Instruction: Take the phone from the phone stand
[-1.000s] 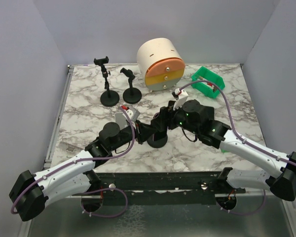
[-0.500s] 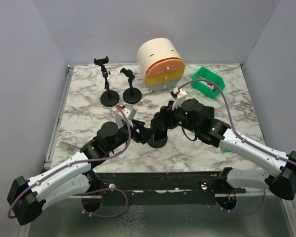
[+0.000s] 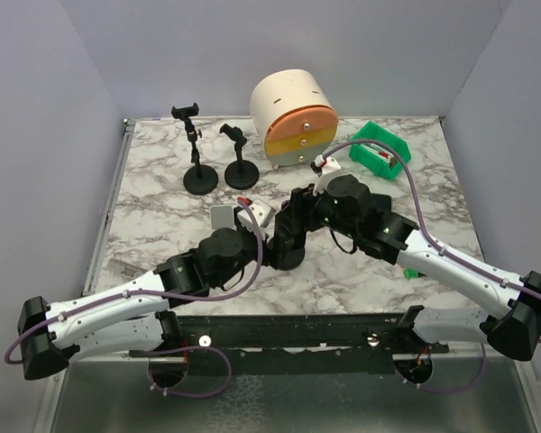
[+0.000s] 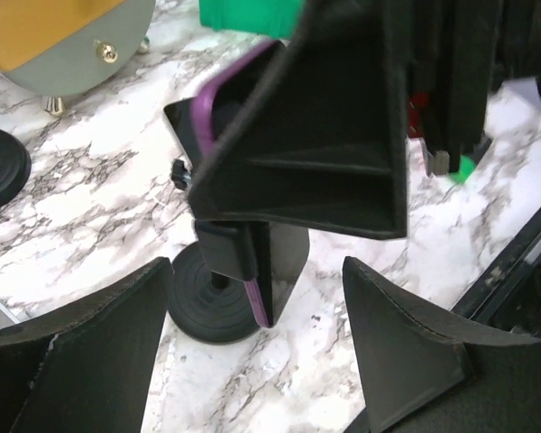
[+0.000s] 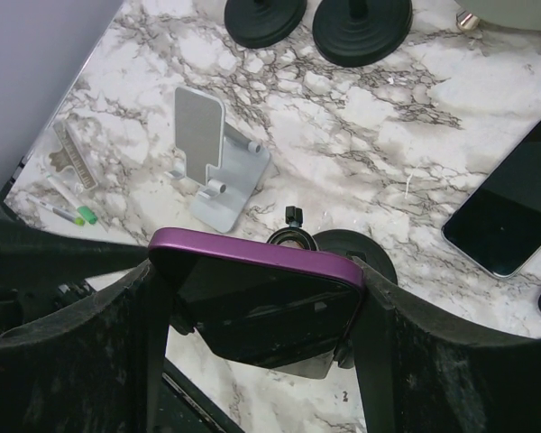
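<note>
The phone (image 5: 252, 307), dark-screened with a purple rim, sits in the clamp of the black phone stand (image 5: 365, 257), whose round base (image 4: 203, 307) rests on the marble. My right gripper (image 5: 261, 275) is shut on the phone, one finger pressed against each long side. My left gripper (image 4: 255, 271) is open, its fingers spread wide near the held phone and touching nothing. In the top view both grippers meet at the stand (image 3: 288, 254), right gripper (image 3: 299, 209) from the right and left gripper (image 3: 263, 242) from the near left.
Two empty black stands (image 3: 200, 176) (image 3: 242, 171) and a cream round drawer unit (image 3: 293, 117) stand at the back, with a green bin (image 3: 379, 149) to their right. A silver desk stand (image 5: 212, 158), some pens (image 5: 68, 212) and another phone lying flat (image 5: 514, 207) are near.
My left gripper has opened wide and turned a little. The right gripper has narrowed slightly onto the phone.
</note>
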